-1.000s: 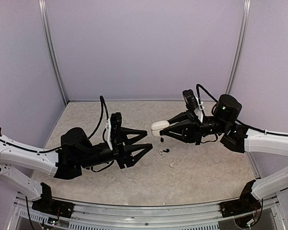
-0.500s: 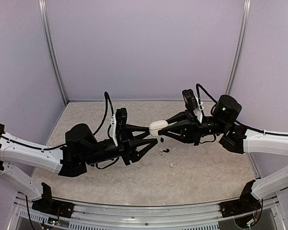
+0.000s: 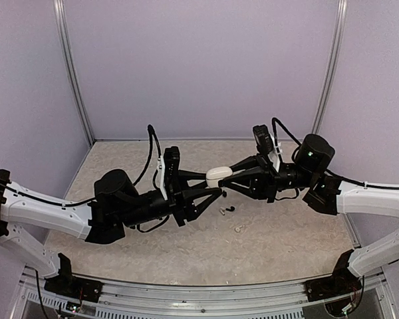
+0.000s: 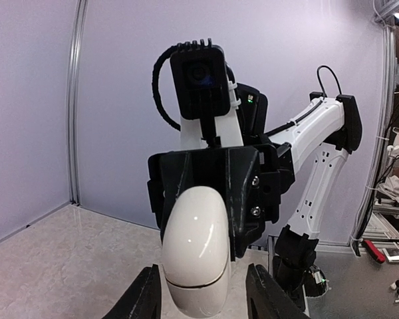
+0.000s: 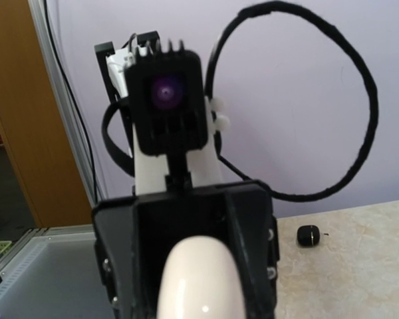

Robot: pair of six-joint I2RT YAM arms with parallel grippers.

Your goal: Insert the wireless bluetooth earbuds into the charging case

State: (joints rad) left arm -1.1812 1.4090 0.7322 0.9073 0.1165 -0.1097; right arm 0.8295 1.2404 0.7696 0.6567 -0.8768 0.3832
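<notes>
Top external view: the right gripper [image 3: 231,178] holds the charging case [image 3: 217,175] up off the table [image 3: 286,232], its two fingers clamped on the end of the case that faces it. The case is a smooth, glossy white shell shaped like a pebble, with its lid shut. The left gripper [image 3: 214,185] meets it from the other side with fingers spread, one tip on the far side of the case's free end and the other on its near side. Below the case, the wireless bluetooth earbuds [image 3: 231,209] lie loose on the speckled tabletop. A black one and a white one sit just beside each other, and another white one lies a little nearer the arm bases.

Left wrist view: the case fills the centre as a long white oval. It has bright reflections on its surface and a thin seam running across near its lower end. The right gripper's black fingers clasp it from behind on both sides. The left gripper's own fingers [image 4: 143,299] stand at the bottom edge, one on each side of the case. One sits right against the shell and the other leaves a sliver of gap, so they are apart, not yet gripping.

Right wrist view: the case rises from the bottom edge as a blurred white dome, with the left gripper's black body directly behind it. A small black boxy thing lies on the tabletop off to the right of the picture.
</notes>
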